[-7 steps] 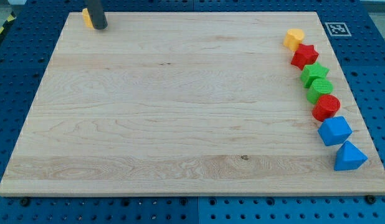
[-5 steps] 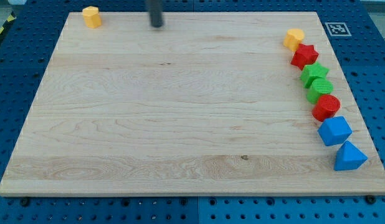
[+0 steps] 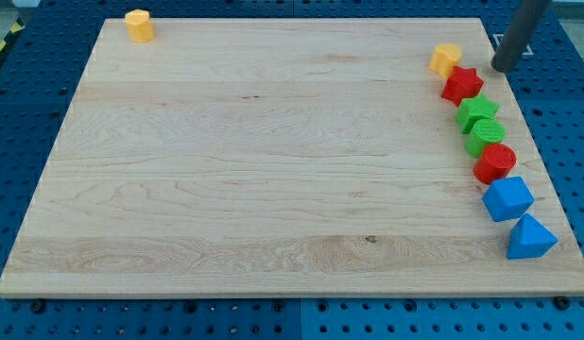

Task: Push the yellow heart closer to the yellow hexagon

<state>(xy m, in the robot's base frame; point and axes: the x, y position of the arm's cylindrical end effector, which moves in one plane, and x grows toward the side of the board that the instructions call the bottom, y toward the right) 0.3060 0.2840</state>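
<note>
A yellow heart [image 3: 446, 59] lies at the board's top right, at the head of a column of blocks. A yellow hexagon [image 3: 138, 25] lies far off at the board's top left corner. My tip [image 3: 505, 69] is just past the board's right edge, to the right of the yellow heart and the red star [image 3: 461, 86], and touches no block. The dark rod rises from it out of the view's top.
Below the red star, down the board's [image 3: 273, 170] right edge, lie a green star [image 3: 478, 110], a green block [image 3: 486, 136], a red round block [image 3: 495, 162], a blue block [image 3: 507, 198] and a blue triangle [image 3: 530, 237]. A black-and-white marker [image 3: 514, 47] is partly behind the rod.
My tip has swept from beside the yellow hexagon at the top left, along the board's top edge, to the right of the yellow heart. No block has moved.
</note>
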